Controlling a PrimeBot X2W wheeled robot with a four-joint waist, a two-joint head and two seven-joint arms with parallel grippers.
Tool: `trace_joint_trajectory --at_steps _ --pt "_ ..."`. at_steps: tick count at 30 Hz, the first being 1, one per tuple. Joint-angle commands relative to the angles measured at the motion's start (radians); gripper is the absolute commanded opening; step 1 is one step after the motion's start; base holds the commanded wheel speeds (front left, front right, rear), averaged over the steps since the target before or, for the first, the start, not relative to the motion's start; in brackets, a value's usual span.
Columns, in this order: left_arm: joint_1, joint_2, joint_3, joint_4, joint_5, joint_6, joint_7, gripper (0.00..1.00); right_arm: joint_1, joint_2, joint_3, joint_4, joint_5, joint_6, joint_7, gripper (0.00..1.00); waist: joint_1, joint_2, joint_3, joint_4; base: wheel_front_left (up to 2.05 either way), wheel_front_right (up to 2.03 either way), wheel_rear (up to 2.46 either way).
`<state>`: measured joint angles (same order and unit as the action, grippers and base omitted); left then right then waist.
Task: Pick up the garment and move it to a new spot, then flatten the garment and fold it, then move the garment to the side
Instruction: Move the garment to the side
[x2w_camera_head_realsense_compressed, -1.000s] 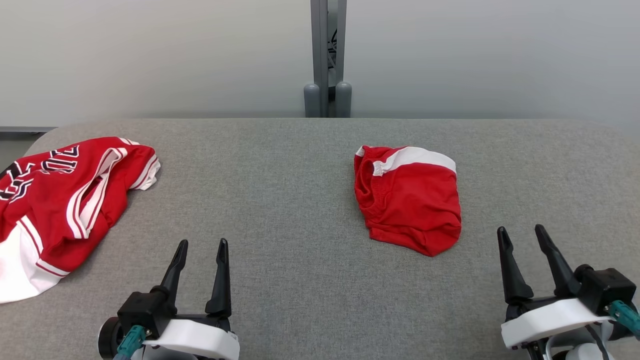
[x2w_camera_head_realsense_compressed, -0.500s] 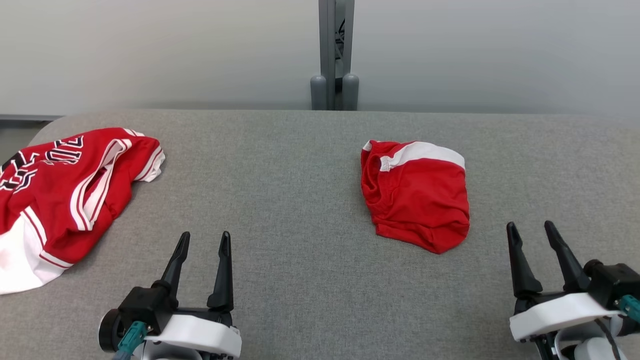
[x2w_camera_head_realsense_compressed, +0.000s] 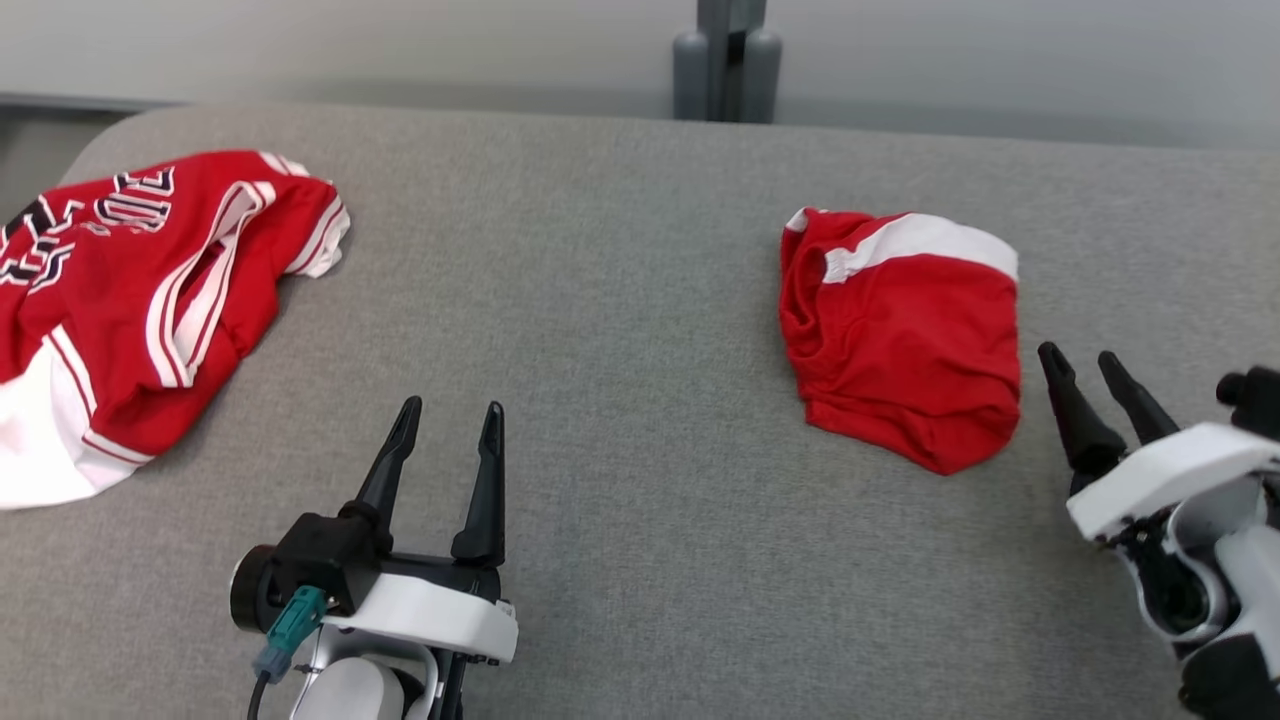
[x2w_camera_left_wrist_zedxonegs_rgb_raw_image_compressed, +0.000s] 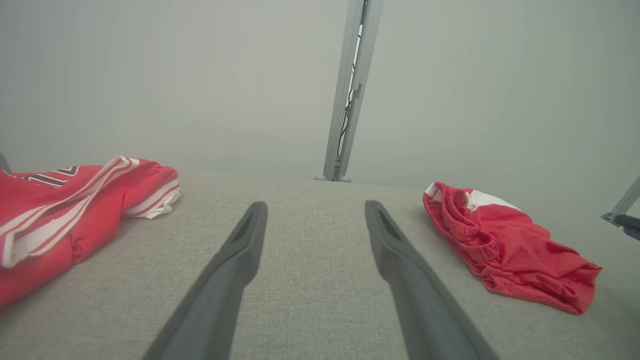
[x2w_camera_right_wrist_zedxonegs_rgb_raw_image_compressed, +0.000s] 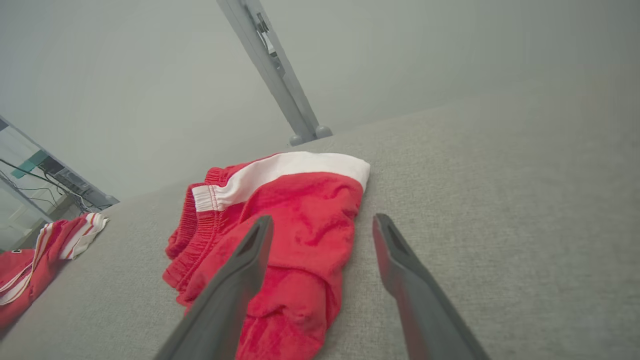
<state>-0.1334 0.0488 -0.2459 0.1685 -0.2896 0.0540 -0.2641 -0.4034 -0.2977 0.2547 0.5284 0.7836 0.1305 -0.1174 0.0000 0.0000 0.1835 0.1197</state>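
Grey fabric table (x2w_camera_head_realsense_compressed: 620, 300) before pale wall (x2w_camera_head_realsense_compressed: 400, 40); left pincer (x2w_camera_head_realsense_compressed: 452, 404), right pincer (x2w_camera_head_realsense_compressed: 1078, 352) both wide

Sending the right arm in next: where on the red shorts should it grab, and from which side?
Probably the near right corner of the shorts, approached from the robot's right, where the open right gripper hovers. The cloth there looks bunched into a thick fold on the table, so a finger could slide under it; the white band at the far edge looks flatter.
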Motion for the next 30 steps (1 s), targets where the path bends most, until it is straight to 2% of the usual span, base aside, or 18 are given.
trace_joint_trajectory --at_steps 1,6,10,16,24,25,26,28,30 --pt "-0.027 0.003 -0.007 0.000 -0.003 0.002 0.000 1.00 -0.047 -0.034 0.021 0.029 0.064 0.001 0.042 1.00 0.0000 0.0000 0.050 0.039 0.00 0.00 0.00" --pt "-0.050 0.004 -0.022 -0.003 -0.011 0.008 -0.001 1.00 -0.143 -0.083 0.067 0.112 0.201 0.001 0.133 1.00 0.0000 0.0000 0.096 0.078 0.00 0.00 0.00" --pt "-0.064 0.003 -0.030 -0.006 -0.016 0.011 -0.001 1.00 -0.185 -0.111 0.099 0.174 0.226 0.001 0.171 1.00 0.0000 0.0000 0.114 0.099 0.00 0.00 0.00" --pt "-0.073 0.003 -0.036 0.002 -0.015 0.016 -0.001 1.00 -0.234 -0.103 0.162 0.234 0.291 0.001 0.204 1.00 0.0000 0.0000 0.131 0.124 0.00 0.00 0.00" --pt "-0.082 0.003 -0.038 -0.003 -0.013 0.018 -0.001 1.00 -0.272 -0.102 0.250 0.249 0.356 0.001 0.224 1.00 0.0000 0.0000 0.145 0.132 0.00 0.00 0.00" --pt "-0.085 0.003 -0.039 -0.004 -0.013 0.018 -0.001 1.00 -0.276 -0.104 0.264 0.251 0.358 0.001 0.223 0.82 0.0000 0.0000 0.147 0.132 0.00 0.00 0.00" --pt "-0.086 0.003 -0.041 -0.004 -0.013 0.019 -0.001 1.00 -0.280 -0.109 0.275 0.253 0.361 0.001 0.222 0.37 0.0000 0.0000 0.148 0.133 0.00 0.00 0.00" --pt "-0.086 0.003 -0.043 -0.007 -0.014 0.019 -0.001 1.00 -0.290 -0.119 0.305 0.255 0.355 0.001 0.216 0.00 0.0000 0.0000 0.152 0.133 0.00 0.00 0.00" --pt "-0.086 0.003 -0.044 -0.008 -0.015 0.019 -0.001 1.00 -0.302 -0.126 0.336 0.253 0.347 0.001 0.209 0.00 0.0000 0.0000 0.156 0.133 0.00 0.00 0.00"
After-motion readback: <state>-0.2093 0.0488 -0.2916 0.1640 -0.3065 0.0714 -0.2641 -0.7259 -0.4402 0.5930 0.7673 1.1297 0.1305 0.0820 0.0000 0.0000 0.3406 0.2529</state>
